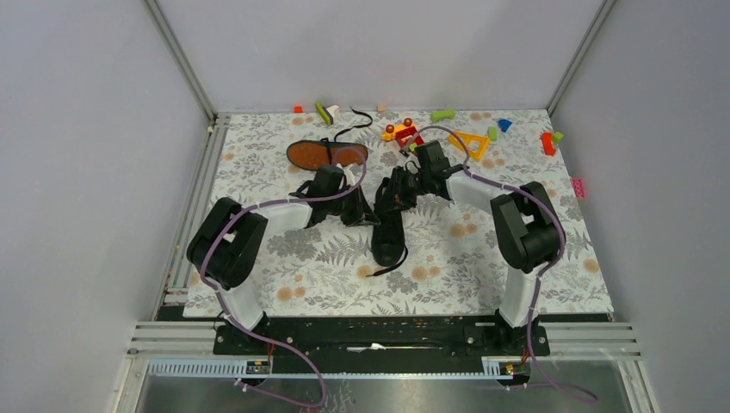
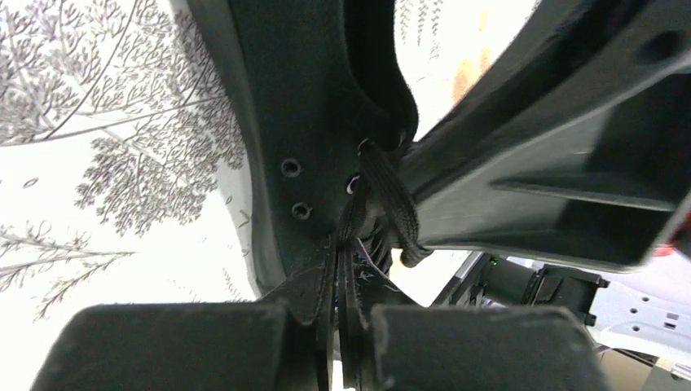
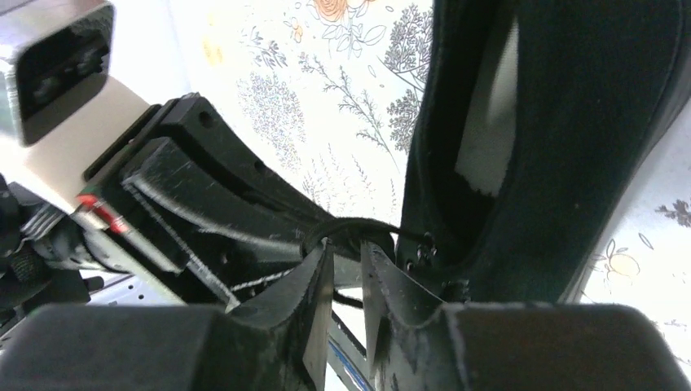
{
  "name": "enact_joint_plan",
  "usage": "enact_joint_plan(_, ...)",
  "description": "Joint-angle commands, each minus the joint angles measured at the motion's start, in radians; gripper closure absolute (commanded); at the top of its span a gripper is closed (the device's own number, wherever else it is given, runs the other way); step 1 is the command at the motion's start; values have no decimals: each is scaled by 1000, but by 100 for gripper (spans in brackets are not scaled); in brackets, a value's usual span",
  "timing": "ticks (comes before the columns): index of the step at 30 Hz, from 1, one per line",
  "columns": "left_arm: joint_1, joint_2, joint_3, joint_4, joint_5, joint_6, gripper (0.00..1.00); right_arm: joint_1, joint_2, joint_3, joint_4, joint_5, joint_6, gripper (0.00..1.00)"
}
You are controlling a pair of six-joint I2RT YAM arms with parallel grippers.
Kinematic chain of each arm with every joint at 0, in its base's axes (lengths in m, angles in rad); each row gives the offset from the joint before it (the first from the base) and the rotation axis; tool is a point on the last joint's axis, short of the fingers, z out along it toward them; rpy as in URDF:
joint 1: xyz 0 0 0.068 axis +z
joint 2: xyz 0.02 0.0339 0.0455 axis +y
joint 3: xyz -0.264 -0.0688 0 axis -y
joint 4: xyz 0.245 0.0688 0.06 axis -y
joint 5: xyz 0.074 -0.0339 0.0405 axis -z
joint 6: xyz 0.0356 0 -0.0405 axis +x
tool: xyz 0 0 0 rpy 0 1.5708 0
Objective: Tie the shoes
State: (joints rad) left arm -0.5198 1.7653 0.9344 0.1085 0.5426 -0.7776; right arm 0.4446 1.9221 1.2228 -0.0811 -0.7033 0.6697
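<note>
One black sneaker (image 1: 389, 232) stands upright mid-table, toe toward me. The other (image 1: 327, 155) lies upside down behind it, orange-brown sole showing. My left gripper (image 1: 366, 215) is at the upright shoe's left side. In the left wrist view it (image 2: 342, 277) is shut on black lace strands (image 2: 391, 204) coming from the eyelets (image 2: 291, 168). My right gripper (image 1: 405, 191) is at the shoe's opening from the right. In the right wrist view its jaws (image 3: 346, 248) are nearly closed, with a thin lace (image 3: 358, 223) arcing across the tips to the shoe (image 3: 570, 122).
Colourful toy blocks lie along the back of the floral mat: a yellow triangle (image 1: 471, 144), a red-orange piece (image 1: 403, 133), a green piece (image 1: 442, 114), a red one (image 1: 547, 143). A loose lace end (image 1: 357, 125) trails behind the upturned shoe. Grey walls enclose three sides.
</note>
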Motion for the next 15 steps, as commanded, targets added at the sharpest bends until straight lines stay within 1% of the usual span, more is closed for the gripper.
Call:
enact_joint_plan(1, 0, -83, 20, -102, -41, 105, 100, -7, -121, 2, -77, 77, -71, 73)
enact_joint_plan(4, 0, -96, 27, -196, -27, 152, 100, -9, -170, 17, -143, 133, -115, 69)
enact_joint_plan(10, 0, -149, -6, -247, -20, 176, 100, -9, -262, 26, -260, 235, -205, 57)
enact_joint_plan(13, -1, -182, -22, -266, -34, 182, 100, -8, -323, -40, -271, 276, -265, 48)
enact_joint_plan(15, 0, -206, -34, -279, -50, 182, 100, -9, -376, -108, -247, 292, -306, 44)
